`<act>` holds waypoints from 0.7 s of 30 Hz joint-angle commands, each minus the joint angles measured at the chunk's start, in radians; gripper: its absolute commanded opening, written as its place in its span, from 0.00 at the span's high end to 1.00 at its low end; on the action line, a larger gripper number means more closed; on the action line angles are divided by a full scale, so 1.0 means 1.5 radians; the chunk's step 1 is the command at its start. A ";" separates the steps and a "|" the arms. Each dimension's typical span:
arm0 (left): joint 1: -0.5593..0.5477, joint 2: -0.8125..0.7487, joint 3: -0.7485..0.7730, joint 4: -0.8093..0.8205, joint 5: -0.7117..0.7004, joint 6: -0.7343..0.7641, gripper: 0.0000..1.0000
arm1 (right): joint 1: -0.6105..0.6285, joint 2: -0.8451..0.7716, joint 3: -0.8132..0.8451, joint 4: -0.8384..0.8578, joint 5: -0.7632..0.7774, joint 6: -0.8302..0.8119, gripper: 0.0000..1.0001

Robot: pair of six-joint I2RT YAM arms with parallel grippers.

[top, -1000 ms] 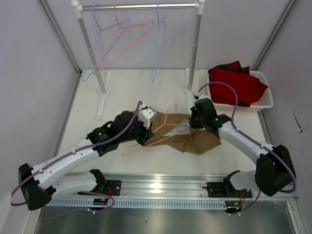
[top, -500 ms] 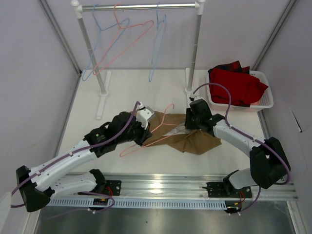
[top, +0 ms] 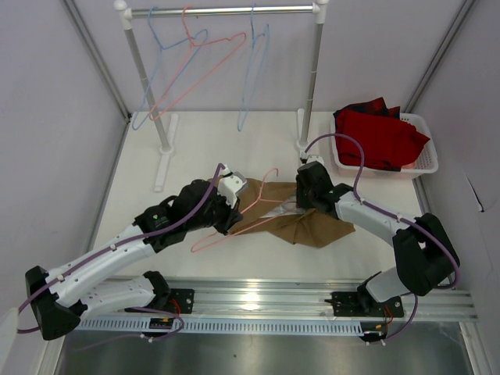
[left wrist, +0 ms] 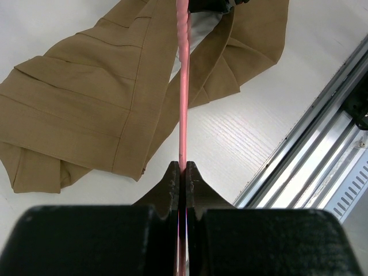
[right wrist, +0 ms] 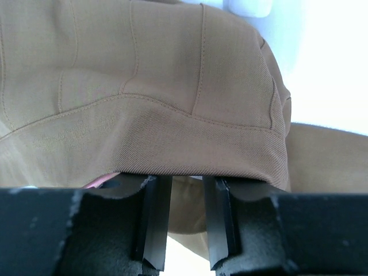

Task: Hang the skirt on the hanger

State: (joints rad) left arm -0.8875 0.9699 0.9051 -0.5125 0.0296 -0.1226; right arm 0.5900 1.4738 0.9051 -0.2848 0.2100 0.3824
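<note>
The tan-brown skirt [top: 312,225] lies crumpled on the white table, its paler lining showing at the opening. The salmon-pink hanger [top: 251,205] lies across its left part, hook pointing to the far side. My left gripper [top: 231,209] is shut on the hanger's wire [left wrist: 183,86], which runs straight from the jaws over the skirt [left wrist: 75,109]. My right gripper [top: 301,195] sits at the skirt's far edge. Its jaws stand apart with a gap [right wrist: 187,183], and the skirt's waistband [right wrist: 172,86] drapes just over the tips, unclamped. A bit of pink hanger [right wrist: 96,182] shows at its left.
A white clothes rail [top: 226,11] at the back carries light blue hangers [top: 251,70] and another pink hanger [top: 205,69]. A white basket [top: 420,160] with a red garment [top: 383,133] stands at the right. A metal rail [top: 258,301] runs along the near edge.
My right gripper has opened from shut and slid a little left along the skirt's far edge. The left gripper, with the hanger, shifted slightly left.
</note>
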 commanded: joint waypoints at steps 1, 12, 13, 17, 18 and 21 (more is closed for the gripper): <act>-0.004 -0.014 0.019 0.006 -0.005 0.008 1.00 | 0.012 0.000 0.000 0.036 0.055 -0.016 0.69; -0.005 -0.013 0.017 0.004 -0.007 0.010 1.00 | 0.035 0.031 -0.004 0.038 0.113 -0.036 0.73; -0.004 -0.013 0.015 0.006 -0.007 0.010 1.00 | 0.037 0.034 -0.004 0.042 0.114 -0.037 0.73; -0.004 -0.013 0.016 0.003 -0.006 0.010 1.00 | 0.042 0.048 0.001 0.042 0.128 -0.042 0.73; -0.004 -0.014 0.016 0.002 -0.007 0.010 1.00 | 0.045 0.052 0.002 0.041 0.132 -0.044 0.73; -0.004 -0.016 0.016 0.002 -0.008 0.009 1.00 | 0.046 0.058 0.005 0.040 0.136 -0.045 0.77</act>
State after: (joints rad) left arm -0.8879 0.9684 0.9051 -0.5213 0.0292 -0.1226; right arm 0.6533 1.5471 0.9028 -0.2550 0.3664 0.3298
